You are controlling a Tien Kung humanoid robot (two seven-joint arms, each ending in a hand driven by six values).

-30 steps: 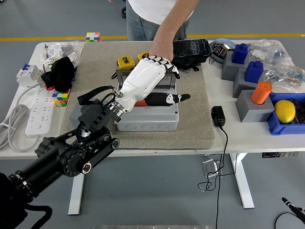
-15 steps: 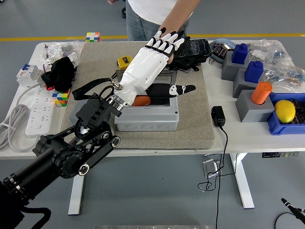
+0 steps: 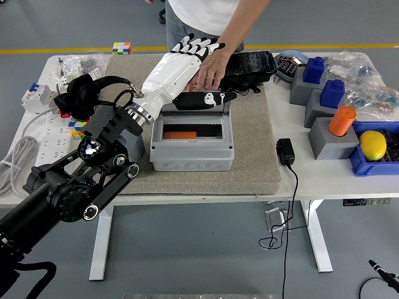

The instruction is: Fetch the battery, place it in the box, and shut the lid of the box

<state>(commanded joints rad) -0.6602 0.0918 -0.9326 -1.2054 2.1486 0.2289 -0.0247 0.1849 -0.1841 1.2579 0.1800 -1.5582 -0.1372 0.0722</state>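
A grey box point(image 3: 192, 154) stands on the brown mat point(image 3: 249, 134) with its top open. Inside it lies the orange battery point(image 3: 181, 134). My left hand point(image 3: 192, 61), white with black fingertips, hangs over the box's far edge. Its fingers point(image 3: 198, 43) are stretched out flat, the thumb point(image 3: 215, 98) lies along the back rim, and it holds nothing. A person's hand point(image 3: 213, 70) reaches down from the far side and rests just behind the box, next to my fingers. I cannot make out the lid behind these hands.
A black case point(image 3: 250, 63) lies behind the box. At the right are a black charger point(image 3: 285, 151), grey blocks point(image 3: 333, 138) carrying blue and orange pieces, and a blue bin with a lemon point(image 3: 373, 144). A power strip point(image 3: 47, 146) and a colour cube point(image 3: 78, 128) sit at the left.
My left hand rose from the box's opening and swung back to its far edge, uncovering the battery inside. The person's hand stayed down behind the box.
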